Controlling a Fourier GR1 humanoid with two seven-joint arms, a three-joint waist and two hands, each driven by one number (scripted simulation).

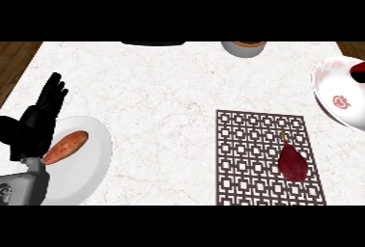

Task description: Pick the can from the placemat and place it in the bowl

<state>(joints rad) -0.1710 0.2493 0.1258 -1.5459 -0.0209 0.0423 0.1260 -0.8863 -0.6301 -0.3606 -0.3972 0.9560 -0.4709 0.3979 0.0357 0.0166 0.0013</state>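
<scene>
The brown lattice placemat (242, 159) lies right of centre on the white marble counter. No can shows on it. A dark red teardrop-shaped thing with a thin stem (293, 163) lies flat on its right half. The white bowl (336, 99) with red marks sits at the right edge, partly cut off. A dark red and black shape (358, 72) shows at the bowl's upper rim, and I cannot tell what it is. My left hand (43, 113) rests at the left edge, open, fingers up, holding nothing. My right hand is out of sight.
A white plate (89, 169) with an orange sweet potato (65, 147) lies under my left forearm. A grey cup (244, 48) and a black object (153, 43) stand at the counter's far edge. Wood shows beyond both far corners.
</scene>
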